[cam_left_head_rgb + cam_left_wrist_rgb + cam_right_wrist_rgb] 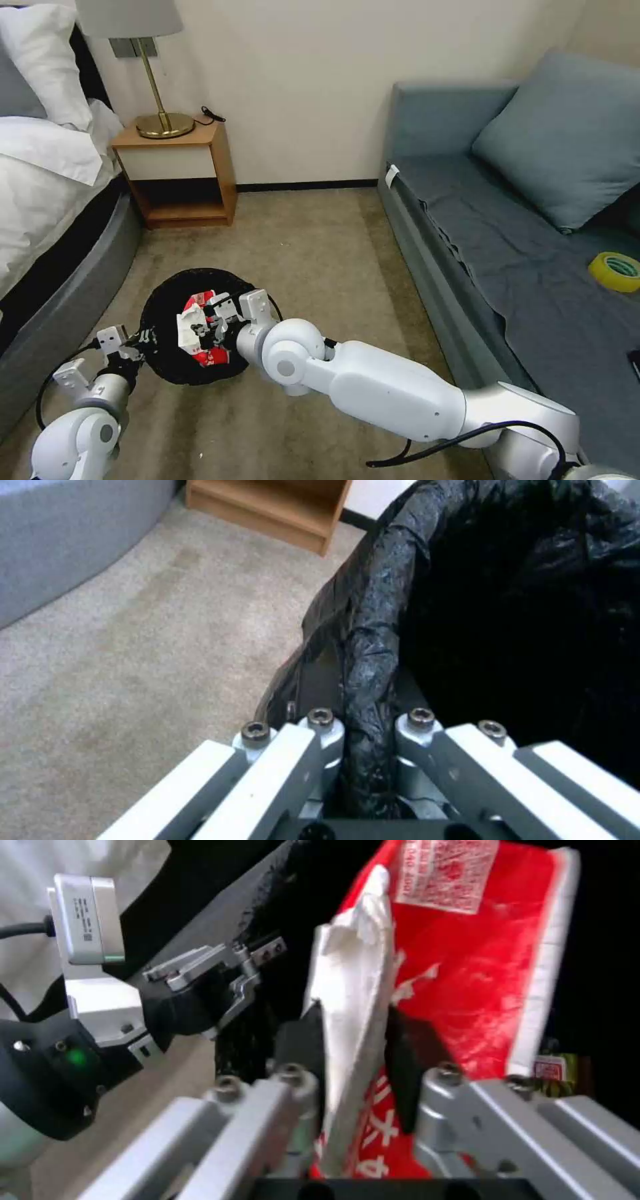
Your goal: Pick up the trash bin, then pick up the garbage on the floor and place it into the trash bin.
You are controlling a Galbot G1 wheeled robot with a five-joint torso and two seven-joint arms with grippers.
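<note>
The left claw is closed on the near rim of the trash bin, pinching the black bag between its fingers, and it holds the bin above the carpet between the bed and the sofa. The right claw is over the mouth of the bin and grips the red-and-white packet by its white edge. A small green-and-red wrapper lies deep inside the bin
</note>
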